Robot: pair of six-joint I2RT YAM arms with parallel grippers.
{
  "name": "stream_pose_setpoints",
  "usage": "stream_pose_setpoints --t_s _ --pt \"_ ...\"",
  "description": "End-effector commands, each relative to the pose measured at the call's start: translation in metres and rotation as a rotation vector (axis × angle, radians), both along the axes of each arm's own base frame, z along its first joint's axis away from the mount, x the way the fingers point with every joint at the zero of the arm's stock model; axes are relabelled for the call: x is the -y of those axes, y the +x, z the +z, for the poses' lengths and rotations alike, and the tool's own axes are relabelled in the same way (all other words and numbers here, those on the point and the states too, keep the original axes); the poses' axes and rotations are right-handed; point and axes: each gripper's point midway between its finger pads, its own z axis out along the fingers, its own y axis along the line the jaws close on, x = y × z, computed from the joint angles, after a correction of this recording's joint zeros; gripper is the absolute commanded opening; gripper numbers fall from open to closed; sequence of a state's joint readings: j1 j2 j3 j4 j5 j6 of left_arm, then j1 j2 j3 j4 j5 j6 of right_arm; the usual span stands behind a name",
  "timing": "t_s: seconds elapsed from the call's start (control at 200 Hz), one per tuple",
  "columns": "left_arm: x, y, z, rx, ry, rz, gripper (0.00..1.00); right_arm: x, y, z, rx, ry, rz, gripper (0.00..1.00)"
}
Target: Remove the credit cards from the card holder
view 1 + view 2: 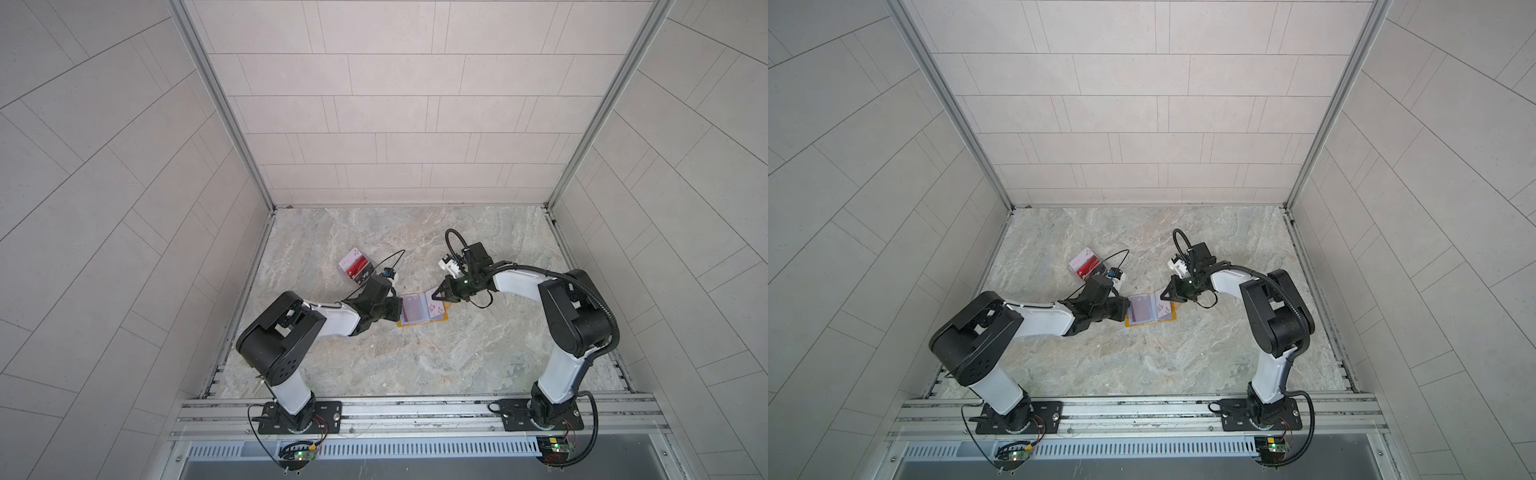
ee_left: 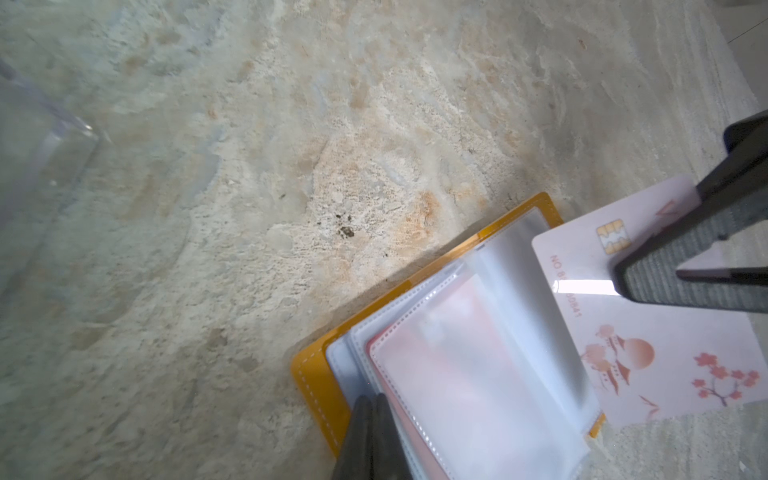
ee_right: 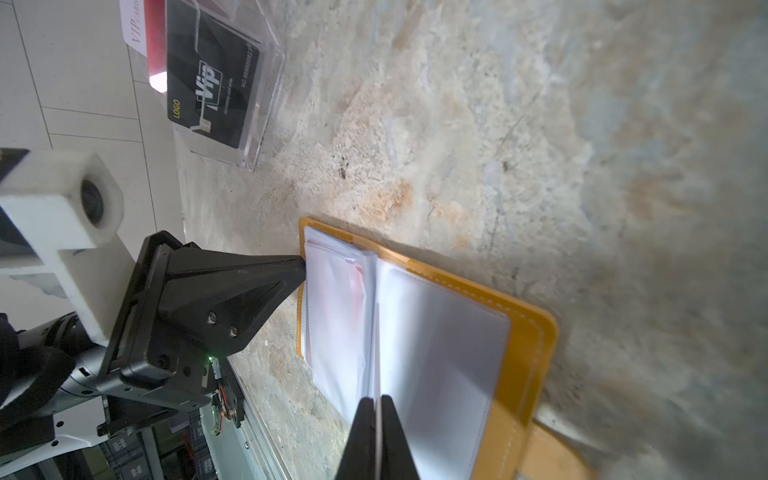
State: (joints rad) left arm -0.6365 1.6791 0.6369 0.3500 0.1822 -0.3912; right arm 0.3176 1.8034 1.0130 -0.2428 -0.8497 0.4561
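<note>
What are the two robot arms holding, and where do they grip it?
The right gripper has jaws shut on the whitish card at its chip-end edge; the left gripper has jaws shut on the card holder, at its plastic sleeves' outer edge.

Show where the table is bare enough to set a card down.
Widest bare table: between the card holder and the front rail. The far strip along the back wall is free too. Crowded: the middle, where the left gripper and the right gripper, shut on the whitish card, meet at the holder, and the clear box beyond the left gripper.
</note>
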Motion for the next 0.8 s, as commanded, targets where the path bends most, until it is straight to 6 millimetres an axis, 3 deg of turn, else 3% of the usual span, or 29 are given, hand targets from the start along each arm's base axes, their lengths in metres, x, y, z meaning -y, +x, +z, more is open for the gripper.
stream_pose_setpoints --t_s 0.0,0.255,0.39,0.606,0.746,0.796 --pt "-0.011 -0.012 -0.018 -0.063 0.073 -0.001 0.00 0.013 0.002 0.009 0.057 -0.083 -0.006 0.00" --pt "-0.005 -0.006 -0.002 -0.039 0.046 -0.005 0.00 0.020 0.001 0.040 0.202 -0.134 0.006 0.00" --pt "0.000 -0.001 0.015 -0.012 0.037 -0.020 0.06 0.019 -0.003 0.052 0.249 -0.135 0.040 0.00" --pt "-0.002 0.008 0.045 0.060 0.064 -0.028 0.39 0.008 -0.014 0.076 0.333 -0.110 0.123 0.00" --pt "-0.002 0.003 0.071 0.103 0.080 -0.097 0.55 -0.001 -0.024 0.100 0.394 -0.037 0.180 0.00" --pt "0.004 -0.004 0.080 0.091 0.069 -0.166 0.56 -0.004 -0.028 0.111 0.420 0.000 0.204 0.00"
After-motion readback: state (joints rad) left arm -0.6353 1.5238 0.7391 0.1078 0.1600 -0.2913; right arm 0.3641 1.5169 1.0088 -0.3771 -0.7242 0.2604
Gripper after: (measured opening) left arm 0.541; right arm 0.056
